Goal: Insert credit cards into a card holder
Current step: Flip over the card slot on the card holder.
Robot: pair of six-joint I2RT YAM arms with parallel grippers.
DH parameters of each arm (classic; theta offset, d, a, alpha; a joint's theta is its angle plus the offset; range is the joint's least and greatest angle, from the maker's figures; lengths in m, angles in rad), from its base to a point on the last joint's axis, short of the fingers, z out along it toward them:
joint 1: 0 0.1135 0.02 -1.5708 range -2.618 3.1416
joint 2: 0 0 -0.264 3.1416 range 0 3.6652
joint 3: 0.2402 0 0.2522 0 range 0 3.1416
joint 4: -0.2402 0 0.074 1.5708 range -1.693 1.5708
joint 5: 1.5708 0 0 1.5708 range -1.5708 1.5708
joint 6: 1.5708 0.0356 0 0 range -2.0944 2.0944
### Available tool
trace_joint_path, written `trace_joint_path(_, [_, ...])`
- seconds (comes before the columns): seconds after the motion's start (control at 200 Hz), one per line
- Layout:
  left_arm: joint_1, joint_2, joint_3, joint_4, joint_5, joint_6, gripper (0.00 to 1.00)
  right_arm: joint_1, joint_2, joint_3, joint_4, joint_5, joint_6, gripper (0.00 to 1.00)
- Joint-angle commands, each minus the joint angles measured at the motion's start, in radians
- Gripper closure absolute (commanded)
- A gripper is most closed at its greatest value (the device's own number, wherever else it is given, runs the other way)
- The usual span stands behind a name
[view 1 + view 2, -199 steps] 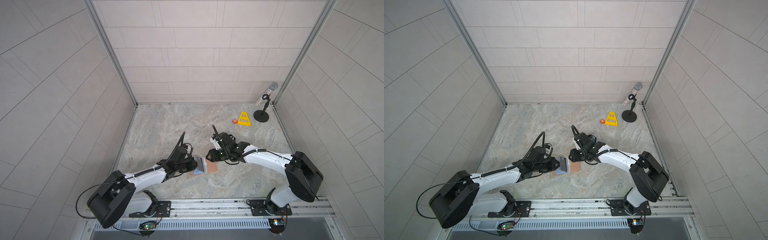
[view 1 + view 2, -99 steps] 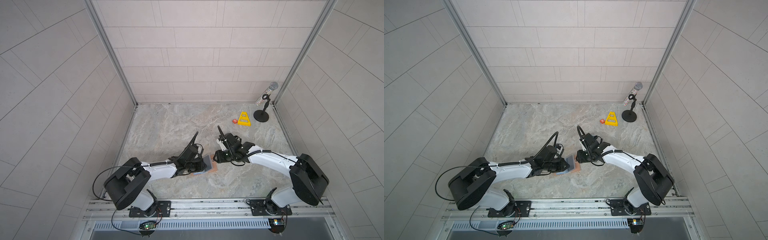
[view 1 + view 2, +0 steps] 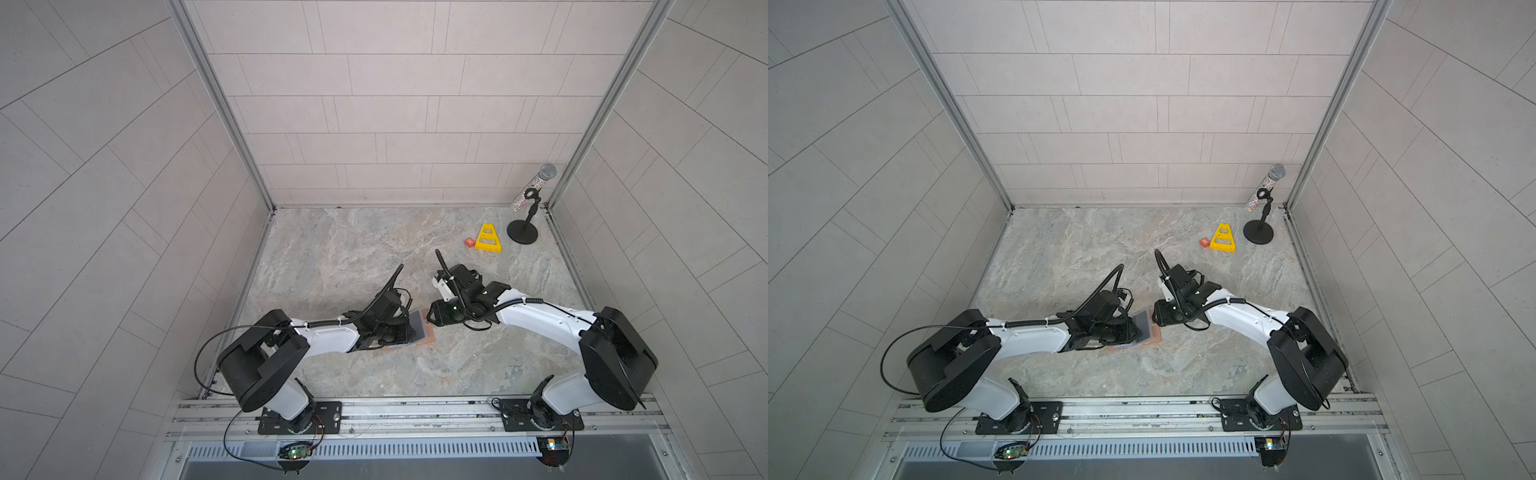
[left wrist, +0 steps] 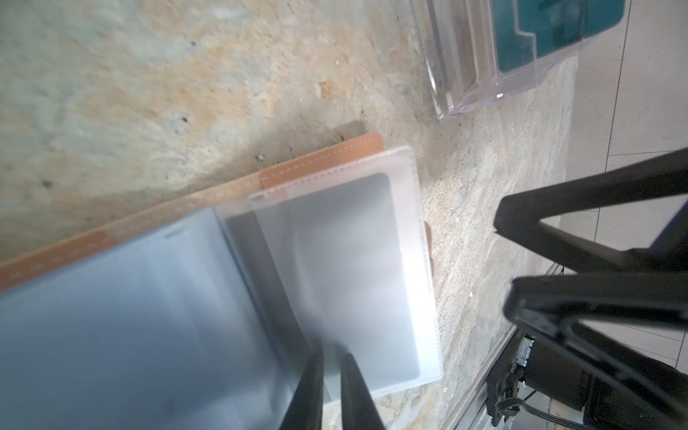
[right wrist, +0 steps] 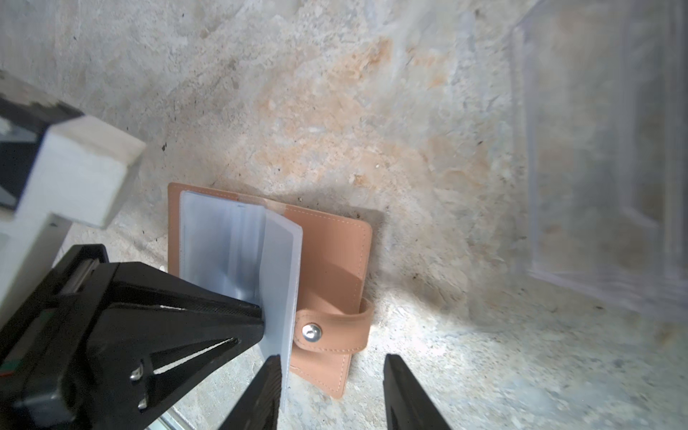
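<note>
The tan card holder (image 5: 335,253) lies open on the stone table; it also shows in both top views (image 3: 430,340) (image 3: 1155,339). My left gripper (image 4: 331,353) (image 5: 260,318) is shut on one clear sleeve (image 5: 281,268), which it holds raised off the holder. That sleeve holds a dark grey credit card (image 4: 353,260). A pale grey-blue card (image 4: 130,316) fills the page beside it. My right gripper (image 5: 331,363) (image 3: 429,322) is open just past the holder's snap tab (image 5: 327,331), with one finger beside the sleeve's edge. Teal credit cards (image 4: 558,29) sit in a clear box.
The clear plastic box (image 4: 465,74) (image 5: 595,186) stands close behind the holder. A yellow triangular stand (image 3: 489,239), a small orange block (image 3: 469,242) and a microphone on a black stand (image 3: 524,216) are at the back right. Tiled walls enclose three sides.
My left arm has stretched out low and carried the pinched sleeve a little to the right. My right gripper has drawn back slightly to the right.
</note>
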Motion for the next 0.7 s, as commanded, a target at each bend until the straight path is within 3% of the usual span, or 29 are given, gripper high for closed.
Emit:
trace_joint_path(0.0, [-0.006,0.002,0.024,-0.032,-0.013,0.027,0.82,0.014,0.040,0.032,-0.010,-0.036,-0.032,0.53])
trace_joint_path(0.185, [-0.006,0.002,0.027,-0.044,-0.014,0.032,0.83,0.041,0.101,0.058,-0.020,-0.021,-0.042,0.53])
trace_joint_path(0.41, [-0.006,-0.036,0.029,-0.062,-0.010,0.038,0.83,0.044,0.149,0.058,-0.046,0.083,-0.035,0.54])
trace_joint_path(0.696, [-0.006,-0.169,0.046,-0.168,-0.059,0.085,0.79,0.047,0.184,0.045,-0.004,0.056,-0.018,0.57])
